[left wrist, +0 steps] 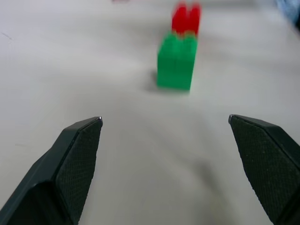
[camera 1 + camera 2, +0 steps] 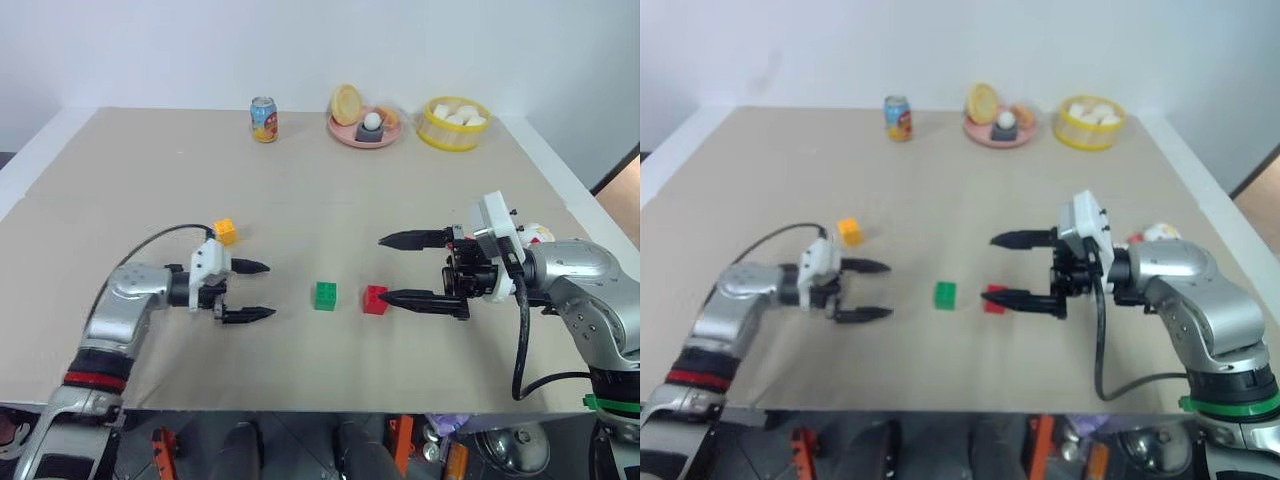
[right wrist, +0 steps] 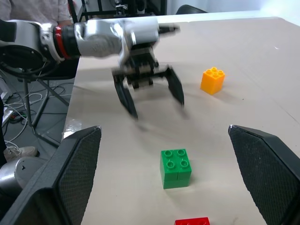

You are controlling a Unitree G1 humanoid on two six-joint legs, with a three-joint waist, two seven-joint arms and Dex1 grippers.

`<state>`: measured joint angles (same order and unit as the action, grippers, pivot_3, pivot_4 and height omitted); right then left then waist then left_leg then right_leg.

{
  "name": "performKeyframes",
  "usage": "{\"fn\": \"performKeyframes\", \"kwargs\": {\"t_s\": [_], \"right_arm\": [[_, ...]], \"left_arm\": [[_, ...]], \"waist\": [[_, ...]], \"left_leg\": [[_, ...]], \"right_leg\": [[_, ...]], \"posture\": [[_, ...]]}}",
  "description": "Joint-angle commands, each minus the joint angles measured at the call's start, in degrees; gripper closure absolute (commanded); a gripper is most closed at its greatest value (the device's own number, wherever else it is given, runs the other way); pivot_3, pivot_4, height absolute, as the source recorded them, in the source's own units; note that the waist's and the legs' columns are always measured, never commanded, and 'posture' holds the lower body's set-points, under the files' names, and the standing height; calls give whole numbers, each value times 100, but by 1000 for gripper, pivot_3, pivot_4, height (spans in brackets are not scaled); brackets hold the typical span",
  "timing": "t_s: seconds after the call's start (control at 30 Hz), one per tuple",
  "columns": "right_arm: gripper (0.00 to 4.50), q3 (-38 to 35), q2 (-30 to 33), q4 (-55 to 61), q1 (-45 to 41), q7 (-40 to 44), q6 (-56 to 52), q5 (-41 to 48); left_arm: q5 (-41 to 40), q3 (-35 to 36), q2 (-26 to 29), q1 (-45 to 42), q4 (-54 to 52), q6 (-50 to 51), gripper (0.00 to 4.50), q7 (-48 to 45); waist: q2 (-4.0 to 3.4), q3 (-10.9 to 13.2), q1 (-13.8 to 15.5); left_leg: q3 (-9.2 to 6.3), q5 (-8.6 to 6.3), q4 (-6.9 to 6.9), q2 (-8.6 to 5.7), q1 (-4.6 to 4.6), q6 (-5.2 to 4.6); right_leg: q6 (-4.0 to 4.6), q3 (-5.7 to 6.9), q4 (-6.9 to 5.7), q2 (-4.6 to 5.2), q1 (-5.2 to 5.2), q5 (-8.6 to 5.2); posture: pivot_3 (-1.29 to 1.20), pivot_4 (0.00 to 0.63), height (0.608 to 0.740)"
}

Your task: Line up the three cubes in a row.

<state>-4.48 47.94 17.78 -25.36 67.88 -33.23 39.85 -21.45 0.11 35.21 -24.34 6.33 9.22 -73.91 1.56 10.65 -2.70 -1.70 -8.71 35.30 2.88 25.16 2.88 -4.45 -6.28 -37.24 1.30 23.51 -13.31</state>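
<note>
Three studded cubes sit on the tan table. The green cube [image 2: 325, 295] and the red cube [image 2: 375, 299] stand close side by side near the middle. The yellow-orange cube [image 2: 226, 231] lies apart, farther back on the left. My left gripper [image 2: 270, 290] is open and empty, pointing right toward the green cube [image 1: 176, 61], with the yellow-orange cube just behind its wrist. My right gripper [image 2: 380, 268] is open and empty, pointing left. Its nearer fingertip is well higher than the red cube, and they do not touch. The right wrist view shows the left gripper [image 3: 157, 108] beyond the green cube [image 3: 176, 168].
A soda can [image 2: 264, 119], a pink plate [image 2: 343, 134] with food items and a yellow bowl [image 2: 454, 138] stand along the far edge. A white-and-red toy [image 2: 535, 233] lies behind my right wrist. The table's front edge runs just below both arms.
</note>
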Motion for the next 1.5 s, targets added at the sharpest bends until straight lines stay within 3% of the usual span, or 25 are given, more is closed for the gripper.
{"fn": "performKeyframes", "kwargs": {"t_s": [0.03,0.2,0.37,0.6,1.1,1.5], "right_arm": [[0,-92,27,-54,-167,45,87,4],[0,1,-175,-96,-313,-89,92,-23],[0,252,-401,-128,-432,-124,213,-209],[0,348,-583,-229,-609,-141,235,-252],[0,352,-699,-165,-585,-256,225,-296],[0,288,-659,-144,-530,-355,220,-280]], "left_arm": [[-233,566,57,208,-702,491,37,853],[-396,1493,-223,931,-1654,1335,37,2629],[-232,1775,-71,1784,-1734,1165,37,2803],[-125,1826,125,2049,-1132,986,37,2802],[398,906,-10,305,1001,235,37,2439],[778,634,-232,-809,2679,-483,37,2353]], "waist": [[-1,0,1],[0,0,-18],[2,-1,-25],[6,-3,5],[8,-4,-3],[9,-4,2]], "left_leg": [[0,0,0,0,-5,0],[2,0,3,2,-7,0],[7,-7,-4,11,-12,4],[14,-5,5,8,-7,6],[14,-7,-3,11,0,7],[10,-6,-3,10,2,7]], "right_leg": [[1,2,-1,0,-2,1],[4,5,0,0,-3,5],[12,6,-1,-6,2,-3],[17,12,2,9,2,1],[19,21,4,5,10,2],[15,22,4,2,6,2]], "posture": [[0,150,740],[0,150,740],[0,150,740],[0,150,740],[0,150,740],[0,150,740]]}}
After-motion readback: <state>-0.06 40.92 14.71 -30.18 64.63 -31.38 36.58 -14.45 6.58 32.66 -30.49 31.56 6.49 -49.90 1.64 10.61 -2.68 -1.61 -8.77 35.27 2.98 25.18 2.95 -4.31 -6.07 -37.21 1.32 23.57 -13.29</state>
